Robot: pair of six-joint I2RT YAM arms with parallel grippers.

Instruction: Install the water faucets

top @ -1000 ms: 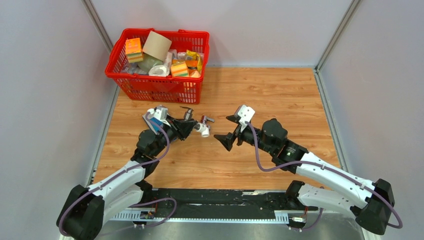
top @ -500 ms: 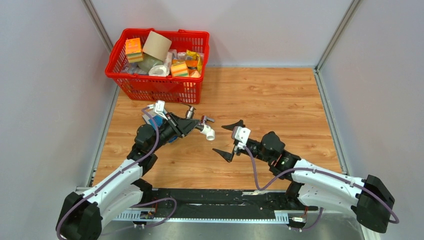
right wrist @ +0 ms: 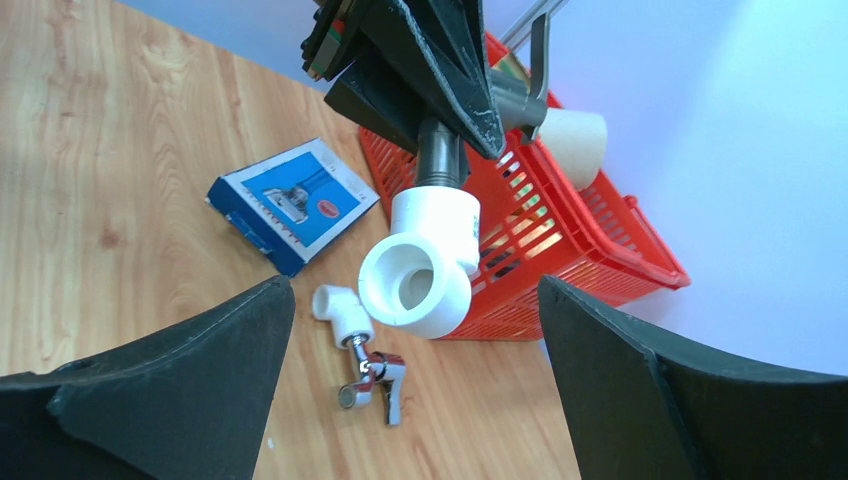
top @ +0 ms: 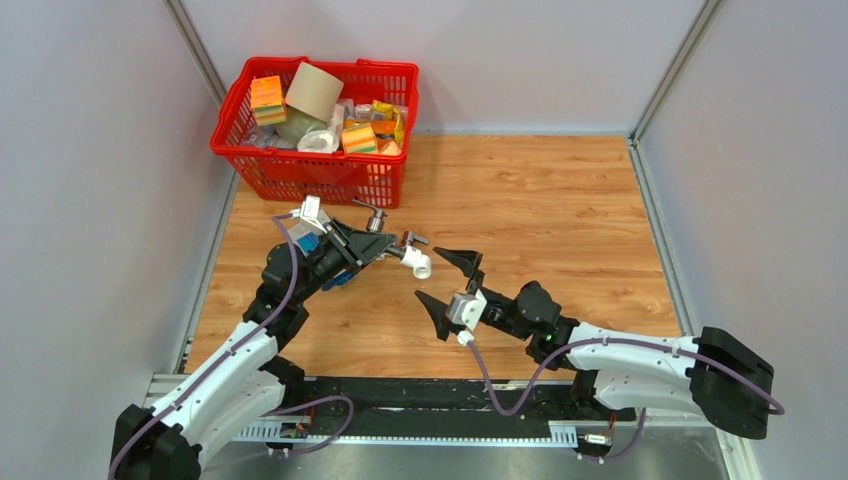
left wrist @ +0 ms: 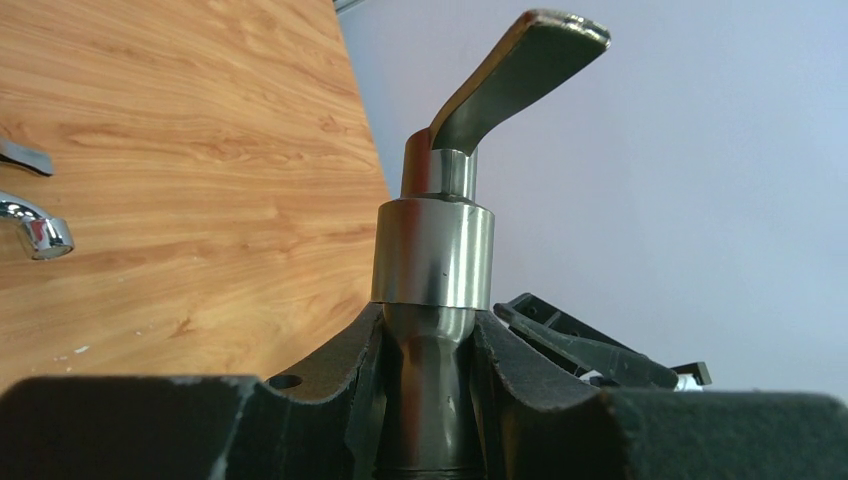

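Right gripper [top: 428,272] nearer glossy white elbow [right wrist: 425,262]

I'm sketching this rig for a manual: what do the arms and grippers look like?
The left arm and right arm have white shells on long links, with black joints and bases. A purple cable loops along each to a small white camera block at the wrist. The left gripper and right gripper each have two black, pointed, wedge-shaped jaws.
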